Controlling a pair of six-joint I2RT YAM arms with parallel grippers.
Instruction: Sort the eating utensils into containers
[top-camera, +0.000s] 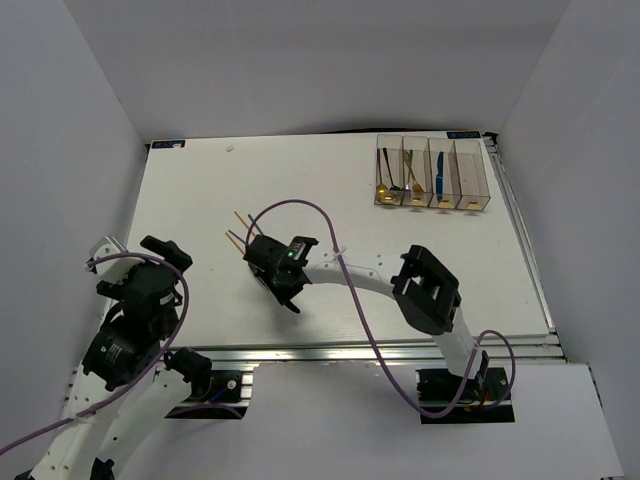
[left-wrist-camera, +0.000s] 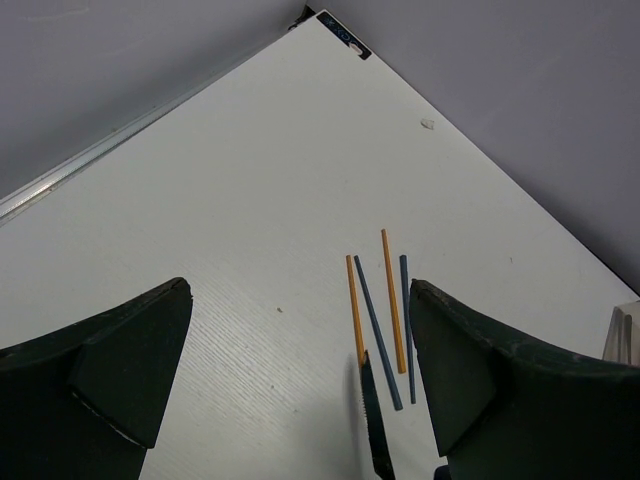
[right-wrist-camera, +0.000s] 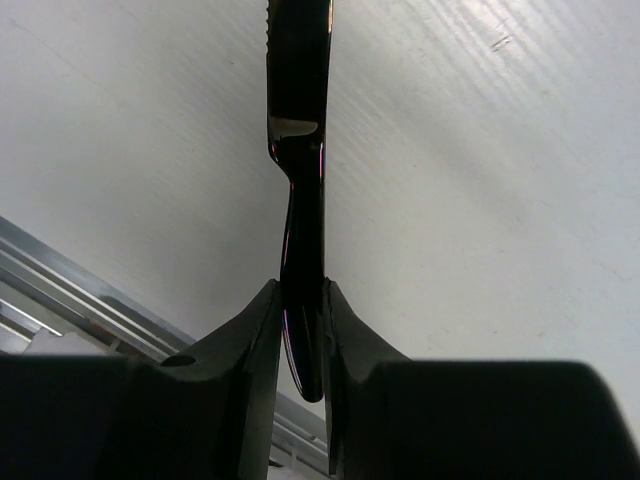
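Because the job is to put each fork, spoon, knife and stick into its own box, the right gripper (right-wrist-camera: 300, 300) has closed its two fingers tight on a black knife (right-wrist-camera: 300, 150). It pinches the thin handle near its end, and the toothed blade sticks out in front. That kind of hold is likely to keep the knife from turning, but it is a slim, shiny thing and could slip. I cannot tell whether the knife is lifted or touches the table (left-wrist-camera: 250, 180). The knife is in the middle of the table, and its blade tip is just beside four chopsticks (left-wrist-camera: 385, 320), two orange and two blue, that lie flat near each other. The left gripper (left-wrist-camera: 300, 330) hangs over the left side with its fingers wide apart and nothing between them. It looks toward the chopsticks, so I think it is waiting for its turn. The clear bins (top-camera: 468, 165) stand in a row at the far right corner, well apart from the knife. Some already hold things, and one has a blue knife in it. I think the black knife should go there next, carried slowly so it does not drop.
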